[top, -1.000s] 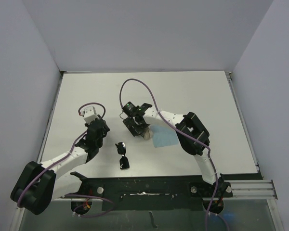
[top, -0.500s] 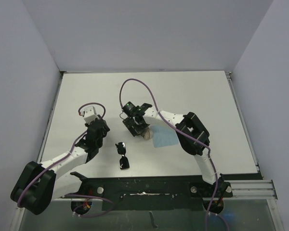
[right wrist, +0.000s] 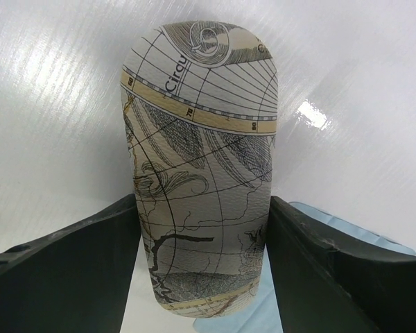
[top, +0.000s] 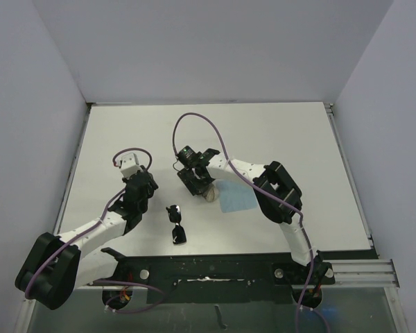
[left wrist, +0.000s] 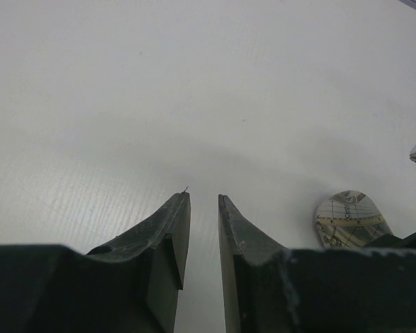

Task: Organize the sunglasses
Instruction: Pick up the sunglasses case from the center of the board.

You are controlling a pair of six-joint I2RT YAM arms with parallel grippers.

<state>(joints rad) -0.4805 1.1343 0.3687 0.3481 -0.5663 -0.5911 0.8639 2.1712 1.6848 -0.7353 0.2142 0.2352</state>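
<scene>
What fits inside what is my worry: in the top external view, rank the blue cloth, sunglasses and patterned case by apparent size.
1. blue cloth, largest.
2. sunglasses.
3. patterned case, smallest showing, but the right gripper hides most of it, so its place is unsure.

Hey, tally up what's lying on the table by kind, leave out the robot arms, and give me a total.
black sunglasses: 1
patterned oval case: 1
light blue cloth: 1
Total: 3
</scene>
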